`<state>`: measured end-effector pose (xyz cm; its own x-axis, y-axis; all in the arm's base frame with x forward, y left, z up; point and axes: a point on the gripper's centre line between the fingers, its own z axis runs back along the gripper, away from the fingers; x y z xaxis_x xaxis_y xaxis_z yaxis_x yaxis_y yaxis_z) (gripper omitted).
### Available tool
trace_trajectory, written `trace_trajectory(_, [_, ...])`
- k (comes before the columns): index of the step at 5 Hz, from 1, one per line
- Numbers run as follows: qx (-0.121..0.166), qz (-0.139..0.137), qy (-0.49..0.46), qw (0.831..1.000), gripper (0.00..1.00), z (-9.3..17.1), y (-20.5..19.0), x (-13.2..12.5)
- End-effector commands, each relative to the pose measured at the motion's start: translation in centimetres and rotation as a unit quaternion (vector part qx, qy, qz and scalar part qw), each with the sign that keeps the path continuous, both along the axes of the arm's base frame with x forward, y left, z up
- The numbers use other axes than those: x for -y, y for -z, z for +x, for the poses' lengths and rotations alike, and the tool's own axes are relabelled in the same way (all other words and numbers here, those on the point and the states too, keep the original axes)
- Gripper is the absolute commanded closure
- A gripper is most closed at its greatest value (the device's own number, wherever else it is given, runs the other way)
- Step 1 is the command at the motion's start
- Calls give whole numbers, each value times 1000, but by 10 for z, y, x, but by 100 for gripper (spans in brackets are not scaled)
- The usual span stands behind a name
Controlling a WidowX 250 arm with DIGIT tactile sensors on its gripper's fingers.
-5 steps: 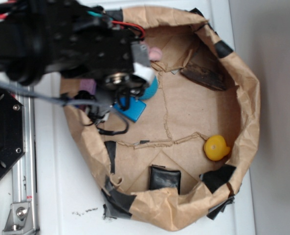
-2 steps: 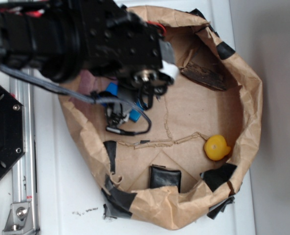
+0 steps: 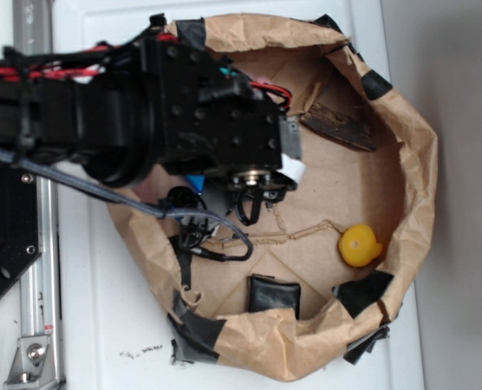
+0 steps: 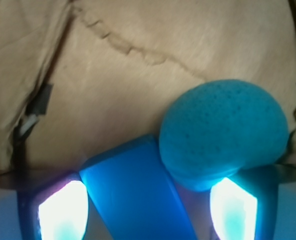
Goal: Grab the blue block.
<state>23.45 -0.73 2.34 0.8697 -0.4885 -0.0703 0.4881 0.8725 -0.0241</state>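
Claw (image 4: 148,210) spread wide, fingers (image 4: 63,210) flanking the blue block (image 4: 133,192), teal ball (image 4: 222,132) touching the block's far edge, all over brown paper (image 4: 113,75).

No readable text, labels, brands, numbers or signs in either view. The small dark specks on the white tabletop (image 3: 139,352) near the bottom edge of the exterior view are too small and blurred to read as characters. The black robot arm housing (image 3: 200,122) shows only screw holes, no legible markings. The crumpled brown paper bag wall (image 3: 403,146) with its black tape patches carries no print. In the wrist view the flat bright-blue rectangular block (image 4: 138,195) and the round fuzzy teal ball (image 4: 222,132) are plain, no lettering on either.
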Motion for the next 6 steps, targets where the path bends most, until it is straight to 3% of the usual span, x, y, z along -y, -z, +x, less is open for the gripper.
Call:
trace_trajectory(1, [29, -12, 29, 999, 0, -8, -8, 23])
trace_trajectory(2, [33, 6, 10, 999, 0, 4, -1, 22])
trace_trajectory(4, [35, 10, -19, 999, 0, 31, 8, 15])
trace_trajectory(5, [28, 46, 9, 999, 0, 28, 19, 13])
trace_trajectory(6, [-15, 74, 39, 996, 0, 7, 39, -1])
